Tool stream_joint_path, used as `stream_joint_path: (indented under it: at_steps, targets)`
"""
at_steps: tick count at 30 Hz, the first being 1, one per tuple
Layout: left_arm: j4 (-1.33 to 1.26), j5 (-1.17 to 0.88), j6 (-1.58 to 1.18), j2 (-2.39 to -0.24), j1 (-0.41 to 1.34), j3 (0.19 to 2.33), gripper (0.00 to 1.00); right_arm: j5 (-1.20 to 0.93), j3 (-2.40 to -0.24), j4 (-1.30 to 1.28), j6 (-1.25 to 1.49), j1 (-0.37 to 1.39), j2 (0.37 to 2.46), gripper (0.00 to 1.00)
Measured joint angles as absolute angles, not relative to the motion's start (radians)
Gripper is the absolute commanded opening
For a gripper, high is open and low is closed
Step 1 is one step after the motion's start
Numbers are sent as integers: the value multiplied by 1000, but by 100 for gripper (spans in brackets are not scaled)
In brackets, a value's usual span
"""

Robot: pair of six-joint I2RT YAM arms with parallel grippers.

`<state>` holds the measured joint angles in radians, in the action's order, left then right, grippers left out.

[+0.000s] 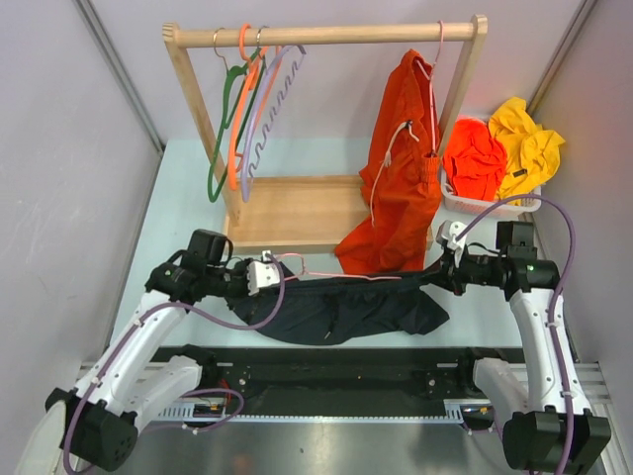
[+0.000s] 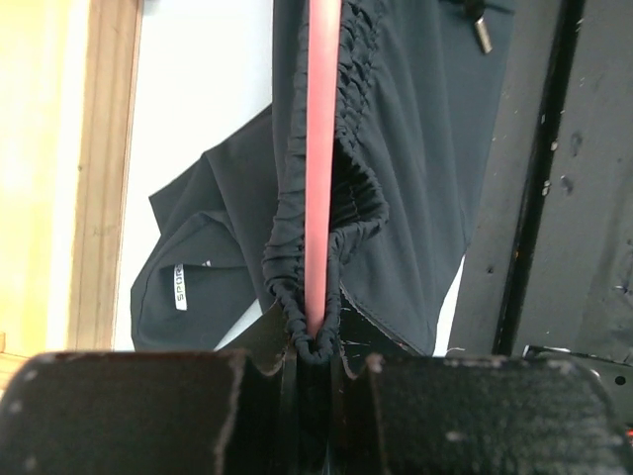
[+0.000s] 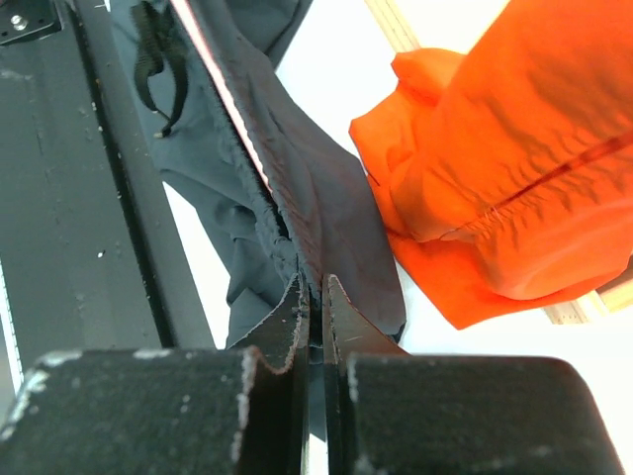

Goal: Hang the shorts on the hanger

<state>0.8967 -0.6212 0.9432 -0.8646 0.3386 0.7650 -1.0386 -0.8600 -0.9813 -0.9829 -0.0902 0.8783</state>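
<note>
Between the arms: shorts (image 1: pixel 341 309) are stretching sideways along the pink hanger (image 2: pixel 318 148)
Left gripper (image 2: pixel 315 341): pinching shorts and hanger together
Right gripper (image 3: pixel 315 297): pinching the shorts' opposite end

Soft, even light falls from above in the overhead view: the pale surface (image 1: pixel 188 168) is bright, and only faint shadow lies under the dark fabric shorts (image 1: pixel 341 309). The brushed metal strip (image 1: pixel 326 445) at the near edge has a dull sheen. In the wrist views the left claw (image 2: pixel 315 348) and right claw (image 3: pixel 315 297) are blurred and grainy, the fabric beyond is sharp, and the surface glares white.
</note>
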Motion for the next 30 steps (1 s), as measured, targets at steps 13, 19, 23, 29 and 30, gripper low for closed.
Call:
stream_joint_path:
  at_steps: [13, 19, 23, 29, 30]
  targets:
    - [858, -472, 836, -958, 548, 837, 0, -941, -919, -885, -884, 160, 873, 1]
    - [839, -439, 749, -978, 594, 870, 0, -858, -921, -816, -858, 261, 922, 44]
    - [838, -448, 716, -977, 596, 878, 0, -828, -921, -802, -850, 278, 921, 69]
    - [840, -464, 704, -976, 596, 879, 0, -791, -926, -749, -804, 388, 878, 66]
    - [840, -469, 704, -976, 596, 879, 0, -783, -928, -730, -791, 420, 876, 65]
